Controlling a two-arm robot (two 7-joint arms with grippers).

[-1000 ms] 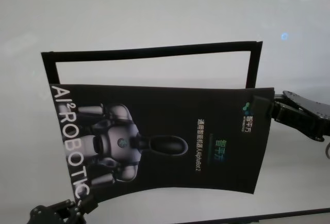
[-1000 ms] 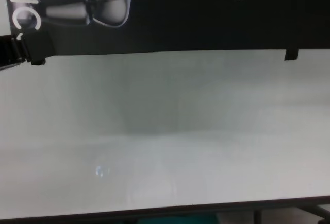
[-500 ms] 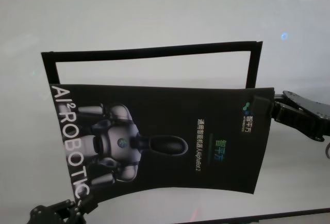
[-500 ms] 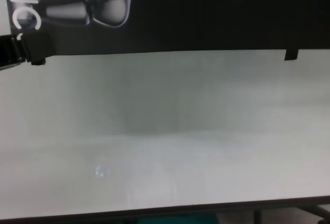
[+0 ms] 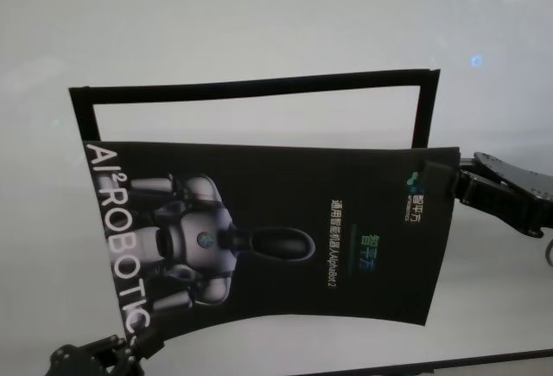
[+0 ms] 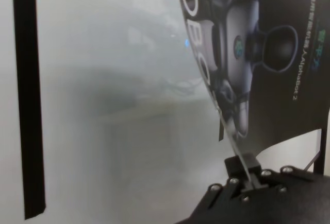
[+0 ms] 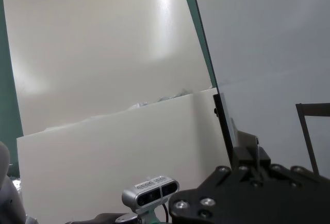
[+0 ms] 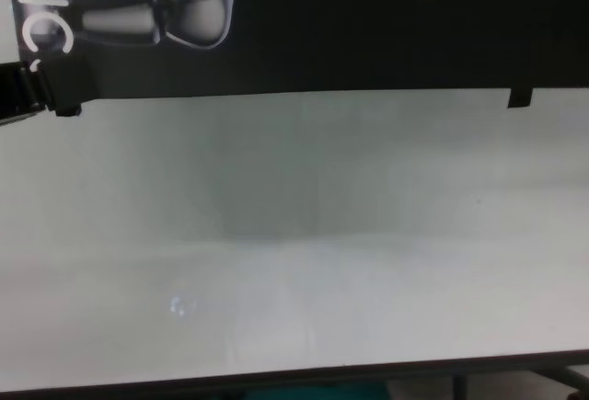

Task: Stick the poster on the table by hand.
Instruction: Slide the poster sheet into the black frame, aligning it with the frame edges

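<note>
The poster [image 5: 276, 238], a black glossy sheet with a grey-white robot and white lettering, hangs slightly bowed over the white table [image 5: 259, 22]. Both grippers hold it. My left gripper [image 5: 143, 346] is shut on the near left corner, by the end of the lettering, and shows the same way in the chest view [image 8: 60, 87] and the left wrist view [image 6: 247, 171]. At the far right corner my right gripper [image 5: 442, 177] is shut on the sheet. The right wrist view has this gripper [image 7: 247, 154] clamping the poster's thin edge [image 7: 206, 49].
Narrow black strips [image 5: 251, 86] lie on the table as a three-sided frame, partly covered by the poster. One strip [image 6: 28, 95] runs along the table in the left wrist view. The table's dark front edge [image 8: 294, 380] is near. White table surface [image 8: 294, 234] shows before the poster.
</note>
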